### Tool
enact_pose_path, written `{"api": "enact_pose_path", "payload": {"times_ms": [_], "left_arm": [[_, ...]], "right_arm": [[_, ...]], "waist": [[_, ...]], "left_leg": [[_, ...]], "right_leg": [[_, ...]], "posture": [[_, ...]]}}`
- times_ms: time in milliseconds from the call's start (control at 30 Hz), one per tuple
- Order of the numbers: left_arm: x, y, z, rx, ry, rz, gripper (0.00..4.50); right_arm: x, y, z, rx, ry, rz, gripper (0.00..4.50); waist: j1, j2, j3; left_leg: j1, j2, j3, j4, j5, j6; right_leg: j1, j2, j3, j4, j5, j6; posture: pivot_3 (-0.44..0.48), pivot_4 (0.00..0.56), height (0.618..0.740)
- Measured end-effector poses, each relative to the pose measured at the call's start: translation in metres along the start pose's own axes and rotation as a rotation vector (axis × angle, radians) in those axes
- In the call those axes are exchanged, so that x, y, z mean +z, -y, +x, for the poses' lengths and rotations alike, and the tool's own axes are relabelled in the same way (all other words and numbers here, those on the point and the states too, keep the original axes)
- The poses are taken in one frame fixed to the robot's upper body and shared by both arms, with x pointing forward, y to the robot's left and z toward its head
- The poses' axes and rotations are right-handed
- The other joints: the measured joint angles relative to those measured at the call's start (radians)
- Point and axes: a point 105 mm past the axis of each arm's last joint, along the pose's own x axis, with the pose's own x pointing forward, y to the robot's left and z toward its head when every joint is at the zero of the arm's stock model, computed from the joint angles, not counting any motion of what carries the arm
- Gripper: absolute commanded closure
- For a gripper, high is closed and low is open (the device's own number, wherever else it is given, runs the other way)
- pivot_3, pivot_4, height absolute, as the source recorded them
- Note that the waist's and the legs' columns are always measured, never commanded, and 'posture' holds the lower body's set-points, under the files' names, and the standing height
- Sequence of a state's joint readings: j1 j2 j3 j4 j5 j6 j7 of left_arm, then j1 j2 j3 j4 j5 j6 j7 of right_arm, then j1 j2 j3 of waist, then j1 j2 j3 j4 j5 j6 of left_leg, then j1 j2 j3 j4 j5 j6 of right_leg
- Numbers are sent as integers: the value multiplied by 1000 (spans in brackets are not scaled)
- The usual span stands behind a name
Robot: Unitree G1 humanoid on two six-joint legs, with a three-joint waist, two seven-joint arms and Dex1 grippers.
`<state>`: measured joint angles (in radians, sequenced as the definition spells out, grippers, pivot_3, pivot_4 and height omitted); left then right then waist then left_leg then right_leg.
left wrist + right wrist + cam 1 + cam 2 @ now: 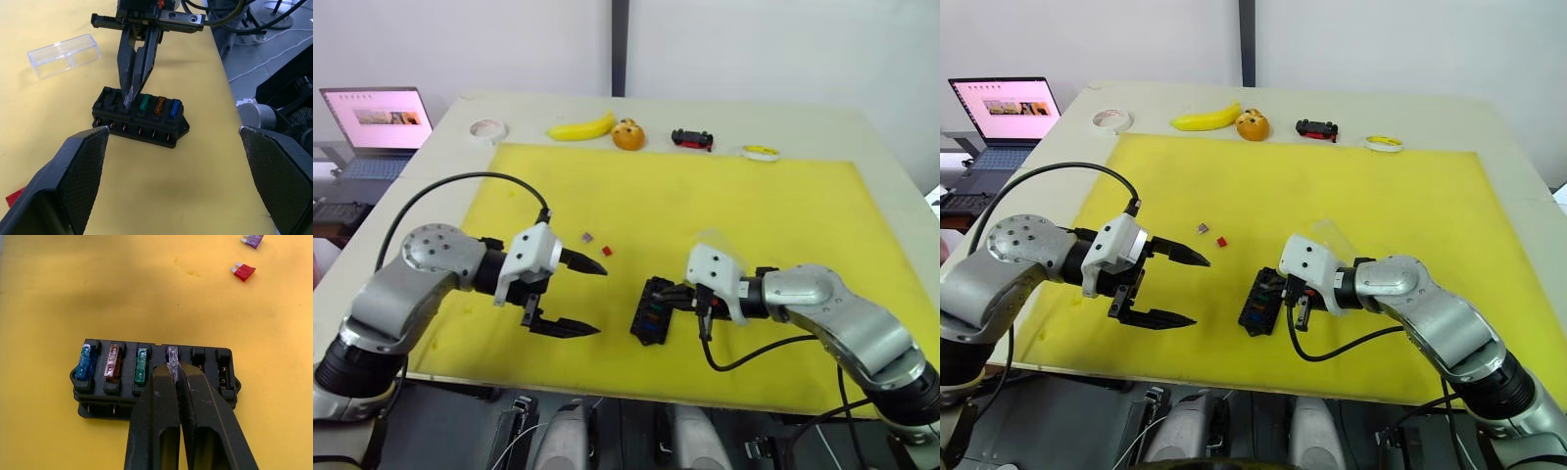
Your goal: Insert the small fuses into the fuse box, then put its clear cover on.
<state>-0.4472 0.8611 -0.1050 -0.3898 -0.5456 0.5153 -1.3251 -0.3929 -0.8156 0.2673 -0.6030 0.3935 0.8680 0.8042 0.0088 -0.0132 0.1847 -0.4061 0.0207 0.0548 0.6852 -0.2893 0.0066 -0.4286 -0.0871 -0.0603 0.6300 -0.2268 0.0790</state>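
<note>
Fuse box [155,377] sits near your yellow mat's [724,196] front edge; your right gripper [173,369] pinches a clear fuse [172,356] in its fourth slot. Left gripper [587,297] gapes wide, empty, beside it; red fuse [243,271] and purple fuse [253,241] lie apart.

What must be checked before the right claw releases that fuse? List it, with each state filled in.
1. Right claw pinches the grey fuse over the fourth slot of the fuse box: ok.
2. Grey fuse pushed fully home: cannot tell.
3. Blue fuse, amber fuse and green fuse sit in their slots: ok.
4. All slots filled: not ok; two are empty, and the red fuse and purple fuse lie loose on the mat.
5. Left claw open and apart from the box: ok.
6. Clear cover on the box: not ok; it lies on the mat.
</note>
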Motion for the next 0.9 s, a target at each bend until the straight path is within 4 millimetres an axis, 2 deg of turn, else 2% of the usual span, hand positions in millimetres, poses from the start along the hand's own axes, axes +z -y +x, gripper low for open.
{"api": "enact_pose_path", "payload": {"times_ms": [300,567,900], "left_arm": [[0,0,0,0,1,2,0],[0,0,0,-1,2,2,0],[-1,1,0,-2,3,-1,0]], "right_arm": [[-1,1,-1,-5,-9,-3,4476],[0,1,-3,0,17,73,4476],[1,3,-4,-9,18,57,4476]], "waist": [[2,-1,0],[3,-1,0],[3,-1,0]], "left_leg": [[0,0,0,0,0,0],[0,0,0,0,0,0],[0,0,0,0,0,0]], "right_leg": [[0,0,0,0,0,0],[0,0,0,0,0,0],[0,0,0,0,0,0]], "posture": [[0,150,737],[0,150,737],[0,150,737]]}}
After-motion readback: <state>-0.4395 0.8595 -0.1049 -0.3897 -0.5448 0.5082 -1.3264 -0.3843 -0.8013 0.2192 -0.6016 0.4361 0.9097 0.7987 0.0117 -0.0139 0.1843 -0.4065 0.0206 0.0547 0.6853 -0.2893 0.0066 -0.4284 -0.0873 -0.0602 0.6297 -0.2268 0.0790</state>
